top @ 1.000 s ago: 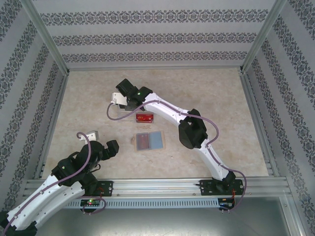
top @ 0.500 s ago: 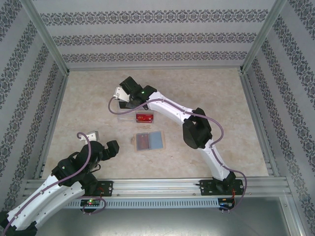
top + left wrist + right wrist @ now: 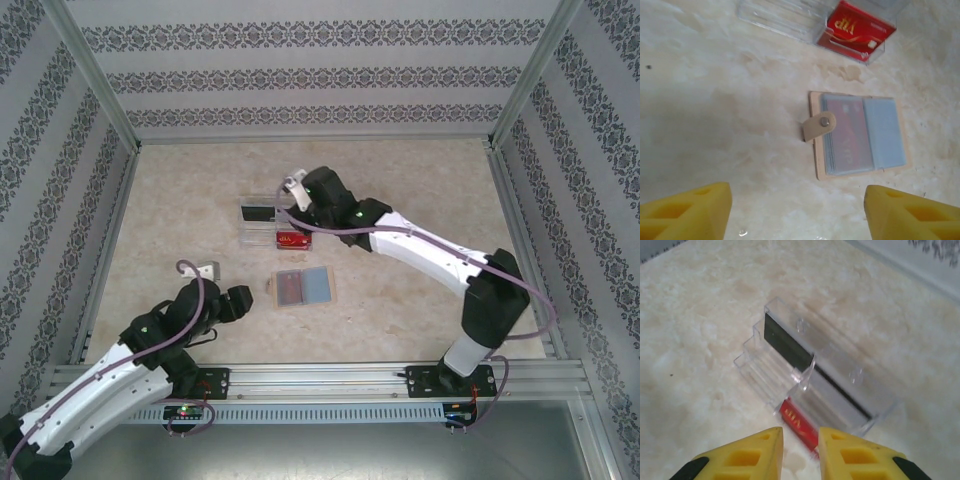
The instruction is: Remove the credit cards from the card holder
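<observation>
2 grippers are seen over a pale marbled table, and neither is touching the task's things. The card holder is laid flat and opened on the table near its middle, closer to the arm bases than the clear tray. In the left wrist view the card holder is shown as a tan sleeve with a small snap tab folded over its left edge. The credit cards are kept inside it behind clear pockets: 1 reddish card is seen on the left and 1 blue-grey card beside it on the right. No card is drawn out.

The left gripper is held low to the left of the holder, apart from it. In its own camera the left gripper is shown with its yellow fingers spread wide and nothing between them.

The right gripper is held at the far right end of the clear tray. In the right wrist view the right gripper is shown with its jaws drawn near each other, a narrow gap left between them and nothing gripped. Beyond it the stepped clear tray is seen, with 1 black card stood in a rear slot and 1 red card lying in the front slot.
</observation>
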Tool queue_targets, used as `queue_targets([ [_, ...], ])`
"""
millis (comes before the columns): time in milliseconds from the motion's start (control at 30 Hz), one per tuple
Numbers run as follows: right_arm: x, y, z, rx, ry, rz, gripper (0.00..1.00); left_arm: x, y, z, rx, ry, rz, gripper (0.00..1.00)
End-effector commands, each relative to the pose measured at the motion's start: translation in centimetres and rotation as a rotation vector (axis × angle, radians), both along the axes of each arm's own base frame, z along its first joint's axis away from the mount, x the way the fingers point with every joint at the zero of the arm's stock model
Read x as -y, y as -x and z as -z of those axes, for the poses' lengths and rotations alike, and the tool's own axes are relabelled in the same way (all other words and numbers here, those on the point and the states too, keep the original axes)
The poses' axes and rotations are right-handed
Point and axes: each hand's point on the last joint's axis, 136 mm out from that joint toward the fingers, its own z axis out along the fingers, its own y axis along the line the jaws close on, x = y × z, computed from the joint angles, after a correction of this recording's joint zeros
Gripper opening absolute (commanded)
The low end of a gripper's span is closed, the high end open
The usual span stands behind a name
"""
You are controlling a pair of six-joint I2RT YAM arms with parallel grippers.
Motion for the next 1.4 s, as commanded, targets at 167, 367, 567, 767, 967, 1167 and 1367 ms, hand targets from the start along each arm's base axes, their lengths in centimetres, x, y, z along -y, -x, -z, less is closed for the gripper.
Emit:
queue_targets([
  [167, 4.0, 5.1, 6.6, -0.32, -0.194, 0.156, 0.26, 5.0, -2.2, 0.0, -0.012, 0.109, 0.108, 0.54],
  [367, 5.1, 7.1, 10.7, -0.415, -0.237, 0.195, 0.23, 7.0, -2.9, 1.2, -0.048, 0.13, 0.132, 0.43],
  [567, 5.3, 7.9, 13.9, -0.498, -0.238, 0.22, 0.2, 8.0, -3.2, 2.5, -0.082, 0.111, 0.143, 0.39],
  [767, 6.1, 8.0, 15.7, -0.527, -0.229, 0.272, 0.19, 9.0, -3.6, 3.6, -0.113, 0.102, 0.166, 0.35],
  [967, 7.4, 8.6, 17.0, -0.54, -0.195, 0.311, 0.21, 10.0, -4.2, 4.4, -0.131, 0.088, 0.185, 0.32],
  [1167, 7.5, 9.2, 17.9, -0.568, -0.193, 0.307, 0.22, 10.8, -4.5, 5.5, -0.157, 0.078, 0.197, 0.31],
  [1367, 7.2, 9.5, 18.6, -0.592, -0.202, 0.297, 0.22, 11.0, -4.6, 6.7, -0.19, 0.055, 0.192, 0.31],
])
